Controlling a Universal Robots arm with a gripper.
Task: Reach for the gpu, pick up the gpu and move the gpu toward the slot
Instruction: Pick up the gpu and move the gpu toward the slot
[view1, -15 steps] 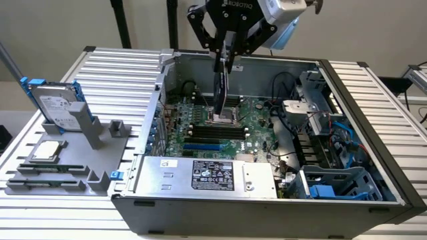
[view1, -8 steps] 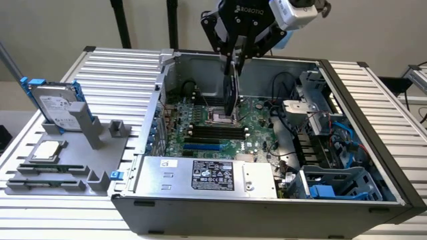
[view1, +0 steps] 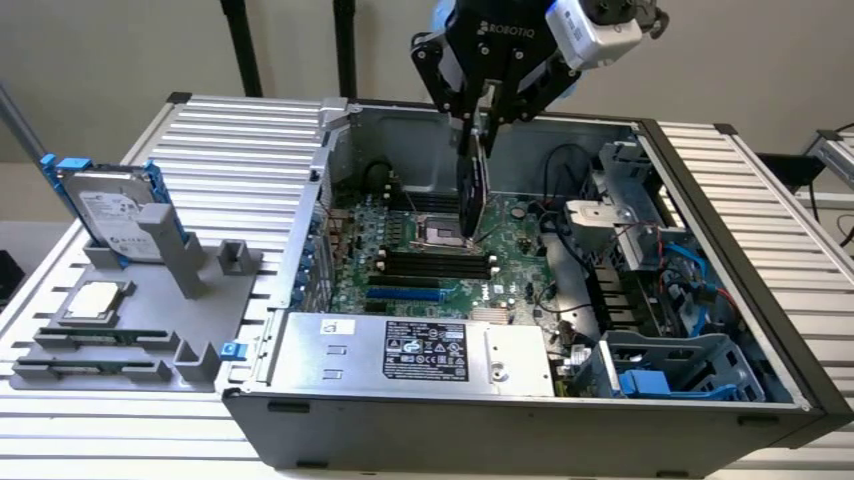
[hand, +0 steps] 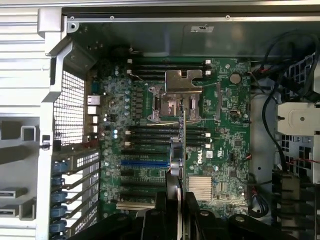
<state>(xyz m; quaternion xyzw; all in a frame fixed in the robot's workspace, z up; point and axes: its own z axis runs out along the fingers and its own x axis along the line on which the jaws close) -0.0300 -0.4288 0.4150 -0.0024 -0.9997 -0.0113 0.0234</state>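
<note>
My claw (view1: 483, 118), partly closed, pinches the gpu (view1: 471, 185) edge-on above the motherboard (view1: 521, 262) inside the open case (view1: 694, 180). I judge the thin card could twist in the grip and clip the board's upright parts.

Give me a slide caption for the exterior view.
The claw holds the gpu edge-on above the motherboard inside the open computer case.
</note>
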